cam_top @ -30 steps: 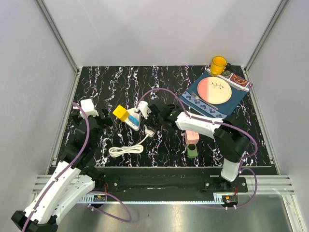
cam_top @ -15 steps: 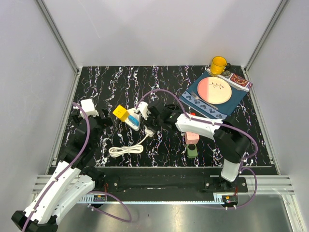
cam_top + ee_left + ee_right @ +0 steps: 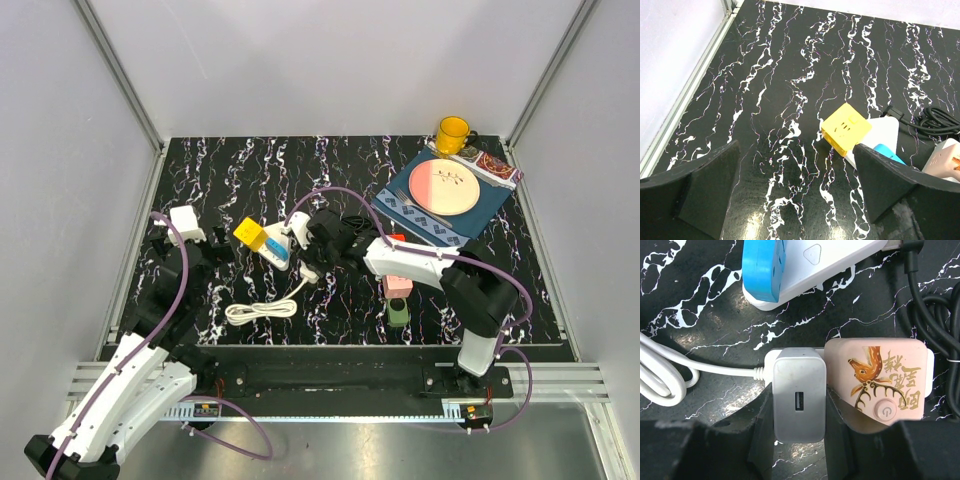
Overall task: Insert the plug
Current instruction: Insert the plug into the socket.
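Black surface (image 3: pixel 220 180) with white marble-ish veins. Sitting right on it: a yellow cube socket (image 3: pixel 249 233) on top of a white power strip (image 3: pixel 278 250) with a blue end, a pale pink socket block (image 3: pixel 880 385) next to a black cord (image 3: pixel 935 315), a coiled white cable (image 3: pixel 258 311), a pink block (image 3: pixel 397 285) with a green block (image 3: pixel 398 313) nearer the arms, and a blue mat (image 3: pixel 398 192) far right. The yellow mug (image 3: pixel 452 134) is at the mat's far corner; can't tell if it's on the mat or off it.

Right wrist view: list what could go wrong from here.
1. The charger in the right gripper sits against the pink block; pushing may shove that aside.
2. The end of the white cable under the charger lies loose, and the left gripper is open and far off, so it may slide instead of seating.
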You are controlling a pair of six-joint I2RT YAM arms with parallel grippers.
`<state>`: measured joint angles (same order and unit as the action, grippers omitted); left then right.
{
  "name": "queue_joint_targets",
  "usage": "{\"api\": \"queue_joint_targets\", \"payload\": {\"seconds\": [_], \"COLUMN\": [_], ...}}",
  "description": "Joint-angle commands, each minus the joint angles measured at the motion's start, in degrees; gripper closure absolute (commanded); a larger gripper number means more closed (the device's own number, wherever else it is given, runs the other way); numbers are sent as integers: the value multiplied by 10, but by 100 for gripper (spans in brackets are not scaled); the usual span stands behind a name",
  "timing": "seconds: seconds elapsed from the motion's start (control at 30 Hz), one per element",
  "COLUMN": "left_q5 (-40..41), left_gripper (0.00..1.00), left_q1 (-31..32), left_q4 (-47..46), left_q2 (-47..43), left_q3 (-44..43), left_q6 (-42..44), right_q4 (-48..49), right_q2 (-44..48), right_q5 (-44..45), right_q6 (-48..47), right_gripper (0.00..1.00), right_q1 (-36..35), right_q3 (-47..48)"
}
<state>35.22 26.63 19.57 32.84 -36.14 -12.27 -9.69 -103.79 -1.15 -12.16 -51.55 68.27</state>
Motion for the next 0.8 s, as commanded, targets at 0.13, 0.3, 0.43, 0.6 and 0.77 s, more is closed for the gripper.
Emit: {"api": "queue_joint_targets", "payload": {"seconds": [0.13,0.3,0.43,0.6,0.77], "left_q5": [-9,-8,-10,-10,-12], "left_gripper": [1,1,1,1,1], "left_q1": [-3,-3,-3,-3,-3], "left_q4": [-34,-33,-35,-34,-35], "left_q2": [-1,-3,-5,-4,-3], "left_q3": [2,3,4,5,4], "left_q6": [10,11,10,11,11], "right_q4": [-138,-198,-234,-253,-245], "right_q2": [-77,-114,-153,-170,-179], "right_q5": [8,8,7,9,2], "right_q6": [-24,-40,-39,-30,-18], "right_gripper": [100,100,100,100,100], "right_q1": [-4,-4,-4,-4,-3], "right_q3": [51,109,128,124,101]}}
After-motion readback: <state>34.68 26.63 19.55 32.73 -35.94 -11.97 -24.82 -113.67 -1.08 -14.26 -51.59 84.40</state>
